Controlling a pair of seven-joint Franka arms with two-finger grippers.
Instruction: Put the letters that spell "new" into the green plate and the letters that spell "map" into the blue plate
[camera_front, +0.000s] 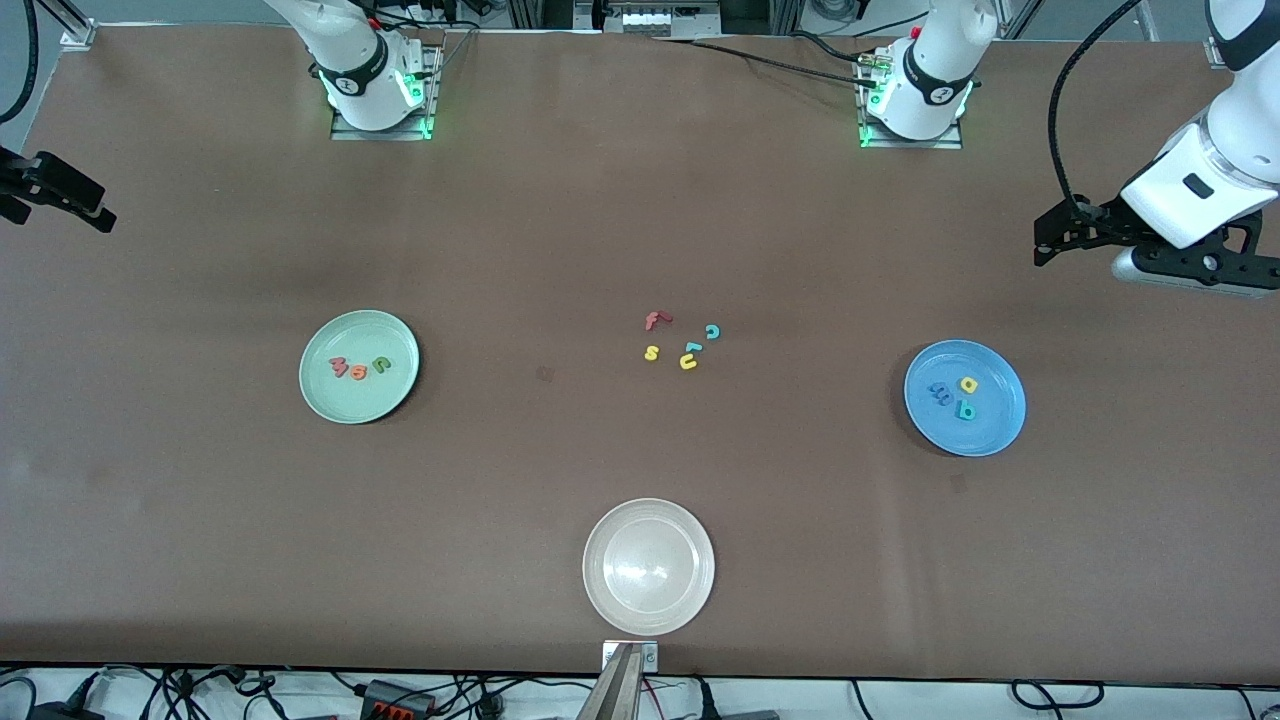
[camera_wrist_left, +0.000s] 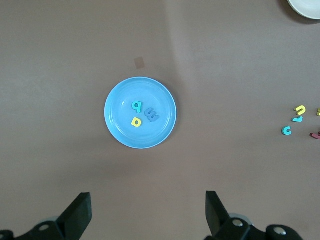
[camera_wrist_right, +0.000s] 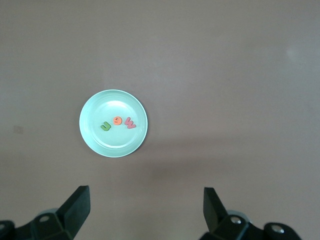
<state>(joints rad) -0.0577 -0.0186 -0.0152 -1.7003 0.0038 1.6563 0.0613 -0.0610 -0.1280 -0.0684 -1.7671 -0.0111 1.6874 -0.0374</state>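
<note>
Green "n" (camera_front: 382, 364), orange "e" (camera_front: 359, 370) and pinkish-red "w" (camera_front: 339, 367) lie in the green plate (camera_front: 325, 396); blue "m" (camera_front: 940, 393), yellow "a" (camera_front: 968, 384) and teal "p" (camera_front: 965, 410) lie in the blue plate (camera_front: 995, 430). Both sets look sorted. Left hand (camera_wrist_left: 148, 212) hangs over the table near the blue plate, fingers wide apart, empty. Right hand (camera_wrist_right: 147, 209) near the green plate, same. The letters look like light, soft, thin foam: pinch across a stroke, gently.

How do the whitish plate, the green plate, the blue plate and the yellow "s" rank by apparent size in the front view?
1. whitish plate, slightly largest, though nearest the camera
2. green plate and blue plate, alike
3. yellow "s", smallest
</note>
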